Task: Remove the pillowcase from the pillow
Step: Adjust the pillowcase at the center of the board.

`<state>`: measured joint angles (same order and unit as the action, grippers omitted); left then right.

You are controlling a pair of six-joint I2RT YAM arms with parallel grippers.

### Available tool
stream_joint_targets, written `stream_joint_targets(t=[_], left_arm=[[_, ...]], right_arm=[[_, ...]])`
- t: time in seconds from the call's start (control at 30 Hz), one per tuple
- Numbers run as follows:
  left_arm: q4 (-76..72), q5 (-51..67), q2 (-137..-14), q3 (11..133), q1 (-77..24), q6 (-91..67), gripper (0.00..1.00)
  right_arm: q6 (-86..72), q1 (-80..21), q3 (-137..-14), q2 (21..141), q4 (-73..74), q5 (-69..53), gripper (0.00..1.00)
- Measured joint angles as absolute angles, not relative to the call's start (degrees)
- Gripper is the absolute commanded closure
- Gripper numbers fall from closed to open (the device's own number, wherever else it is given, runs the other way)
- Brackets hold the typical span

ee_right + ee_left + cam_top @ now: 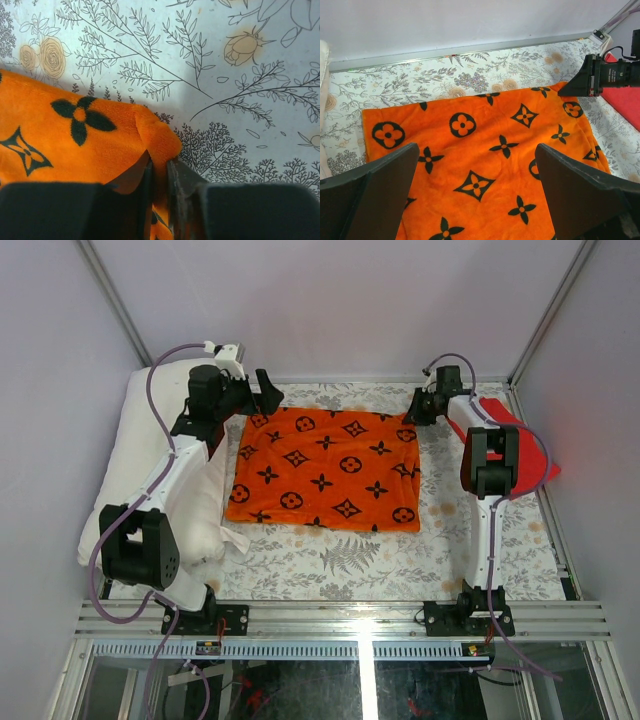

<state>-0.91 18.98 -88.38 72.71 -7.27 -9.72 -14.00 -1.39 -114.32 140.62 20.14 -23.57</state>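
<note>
Where the flowered counter point(330, 560) runs leftward past the left pincer point(476, 150), the pillow point(125, 450) lies with its long axis near to far. Between the two pincers the pillowcase point(325, 465) is spread flat, its slightly longer side running from one to the other. The left pincer hangs wide apart above its far left corner, holding nothing; the right pincer point(159, 167) is clamped on its far right corner.

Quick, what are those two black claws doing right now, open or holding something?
Left gripper: open, holding nothing.
Right gripper: closed on a corner of the bright orange fabric pillowcase with black motifs.
</note>
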Motion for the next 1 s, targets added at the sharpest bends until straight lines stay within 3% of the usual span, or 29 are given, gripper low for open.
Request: stream_joint_targets(t=[0.03, 0.07, 0.3, 0.53, 0.63, 0.67, 0.73, 0.83, 0.9, 0.97, 1.0], left_arm=[[-0.91, 18.96, -88.40, 72.71, -7.27, -9.82, 0.00], [-0.91, 18.87, -88.44, 72.71, -7.27, -9.85, 0.00], [-0.86, 17.12, -88.82, 72.71, -7.29, -9.85, 0.00], [0.05, 10.39, -90.96, 72.71, -9.82, -8.27, 0.00], [0.36, 8.08, -92.01, 72.73, -11.99, -7.38, 0.00], [0.58, 7.42, -92.42, 72.84, -12.53, -7.07, 0.00], [0.84, 6.66, -93.27, 73.06, -13.54, -6.57, 0.00], [0.95, 5.32, -94.39, 73.25, -13.89, -6.00, 0.00], [1.13, 4.47, -94.78, 73.25, -13.89, -5.72, 0.00], [1.37, 3.75, -94.87, 73.28, -13.91, -5.63, 0.00], [1.41, 3.38, -94.87, 73.28, -13.96, -5.58, 0.00]], right_arm=[[-13.89, -1.39, -114.48, 140.73, 20.45, -23.57, 1.00], [-13.76, -1.39, -114.58, 140.77, 20.69, -23.57, 1.00], [-13.74, -0.95, -118.50, 142.69, 23.88, -23.81, 1.00], [-13.87, 0.60, -131.41, 148.42, 29.89, -22.02, 1.00], [-14.13, 1.41, -137.14, 150.63, 31.24, -21.80, 0.50], [-14.98, 1.96, -138.32, 150.95, 31.46, -21.82, 0.41], [-15.53, 2.79, -139.06, 150.82, 31.42, -21.63, 0.35], [-16.64, 3.77, -133.21, 147.13, 29.47, -20.53, 0.35], [-18.35, 4.43, -120.60, 139.94, 26.41, -19.14, 0.38], [-20.47, 4.60, -107.55, 131.79, 23.22, -17.41, 0.46], [-21.74, 4.56, -100.66, 126.96, 21.80, -16.73, 0.57]])
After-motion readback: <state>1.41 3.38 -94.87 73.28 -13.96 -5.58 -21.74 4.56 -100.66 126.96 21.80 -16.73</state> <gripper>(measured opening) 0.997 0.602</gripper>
